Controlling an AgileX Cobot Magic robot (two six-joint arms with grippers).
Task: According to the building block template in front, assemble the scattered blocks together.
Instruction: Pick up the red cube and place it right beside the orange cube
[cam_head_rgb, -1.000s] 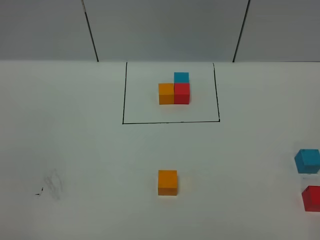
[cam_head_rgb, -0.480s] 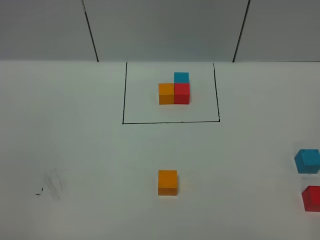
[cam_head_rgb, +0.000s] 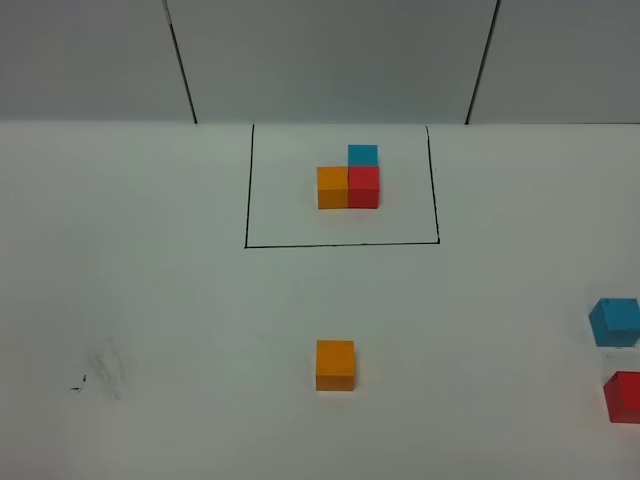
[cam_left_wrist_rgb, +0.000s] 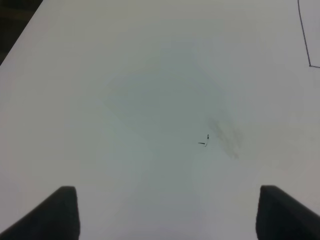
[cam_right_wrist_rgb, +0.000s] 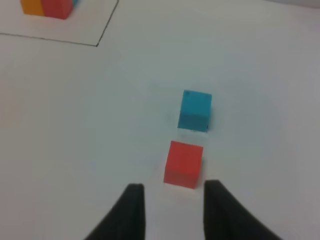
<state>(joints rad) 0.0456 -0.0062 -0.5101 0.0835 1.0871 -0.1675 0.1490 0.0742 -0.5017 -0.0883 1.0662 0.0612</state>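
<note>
Exterior high: template (cam_head_rgb: 349, 180) upper centre; orange block (cam_head_rgb: 335, 364) lower centre; blue block (cam_head_rgb: 615, 322) and red block (cam_head_rgb: 624, 396) at right edge.
Left wrist: my left jaws wide, empty, over bare surface (cam_left_wrist_rgb: 150, 90).
Right wrist: my right jaws narrower, empty, near red block; blue block just beyond.

A robot test lab, it seems: bare white counter (cam_head_rgb: 150, 250), a hand-drawn black rectangle (cam_head_rgb: 340, 244) framing the building block template (cam_head_rgb: 349, 180) (pen smudges (cam_head_rgb: 105, 368) left of it), grey wall panels (cam_head_rgb: 330, 60) behind it.
</note>
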